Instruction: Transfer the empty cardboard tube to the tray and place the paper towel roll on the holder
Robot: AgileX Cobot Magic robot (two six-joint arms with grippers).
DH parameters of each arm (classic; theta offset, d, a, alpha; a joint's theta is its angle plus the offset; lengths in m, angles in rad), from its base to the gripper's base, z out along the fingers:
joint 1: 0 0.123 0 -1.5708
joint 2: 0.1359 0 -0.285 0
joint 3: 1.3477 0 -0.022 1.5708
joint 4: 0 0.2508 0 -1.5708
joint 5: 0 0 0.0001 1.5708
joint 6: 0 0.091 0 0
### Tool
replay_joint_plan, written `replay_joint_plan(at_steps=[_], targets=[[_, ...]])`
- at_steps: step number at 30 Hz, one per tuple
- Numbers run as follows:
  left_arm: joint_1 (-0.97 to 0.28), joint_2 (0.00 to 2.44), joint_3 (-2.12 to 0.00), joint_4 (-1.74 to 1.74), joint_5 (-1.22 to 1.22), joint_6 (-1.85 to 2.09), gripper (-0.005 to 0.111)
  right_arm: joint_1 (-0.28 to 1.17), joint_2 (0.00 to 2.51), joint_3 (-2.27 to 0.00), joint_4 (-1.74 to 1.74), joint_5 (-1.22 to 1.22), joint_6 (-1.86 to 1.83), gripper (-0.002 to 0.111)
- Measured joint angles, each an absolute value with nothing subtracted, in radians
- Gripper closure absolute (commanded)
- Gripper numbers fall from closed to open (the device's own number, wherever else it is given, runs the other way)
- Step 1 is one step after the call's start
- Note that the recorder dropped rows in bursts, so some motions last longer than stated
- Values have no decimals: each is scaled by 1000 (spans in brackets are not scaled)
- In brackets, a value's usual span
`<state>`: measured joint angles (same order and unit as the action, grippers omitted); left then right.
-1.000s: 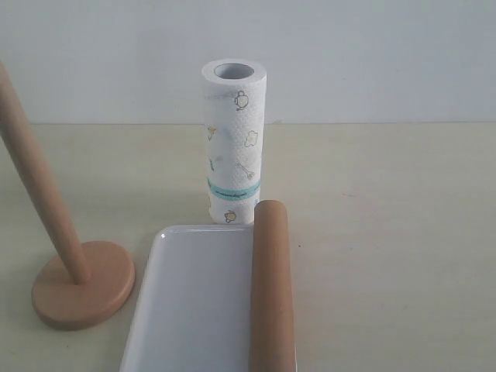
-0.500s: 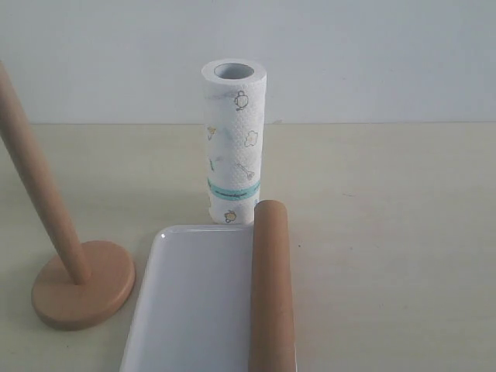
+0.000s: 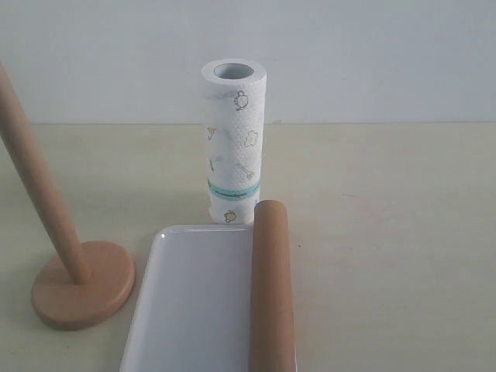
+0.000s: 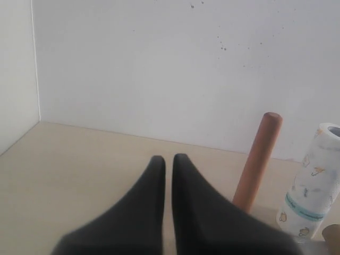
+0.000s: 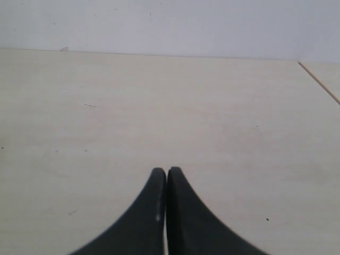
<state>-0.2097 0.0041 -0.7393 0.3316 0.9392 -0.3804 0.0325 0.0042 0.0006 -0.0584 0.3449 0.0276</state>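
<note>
Empty cardboard tube (image 3: 271, 294), plain smooth brown, on glossy white tray (image 3: 194, 302).

Cardboard tube (image 3: 272, 287) lies along the white tray's (image 3: 194, 310) right edge; paper towel roll (image 3: 233, 147) stands upright behind; wooden holder (image 3: 81, 291) stands left.

One table (image 3: 387, 232) holds four things: one paper towel roll (image 3: 233, 147), one empty cardboard tube (image 3: 271, 294), one tray (image 3: 194, 302) and one holder (image 3: 81, 291). There are two robot hands, a left hand (image 4: 168, 159) and a right hand (image 5: 167, 172).
</note>
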Motion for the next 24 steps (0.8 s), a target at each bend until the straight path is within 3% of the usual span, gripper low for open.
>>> replay_joint_plan(at_steps=[8,19,24], targets=[[-206,4,-669,340,864,-380,103,32,4,1,-58,345,28,109],[28,6,-260,327,230,-384,103,32,4,1,-58,345,28,109],[83,4,-190,273,131,-435,103,32,4,1,-58,345,28,109]])
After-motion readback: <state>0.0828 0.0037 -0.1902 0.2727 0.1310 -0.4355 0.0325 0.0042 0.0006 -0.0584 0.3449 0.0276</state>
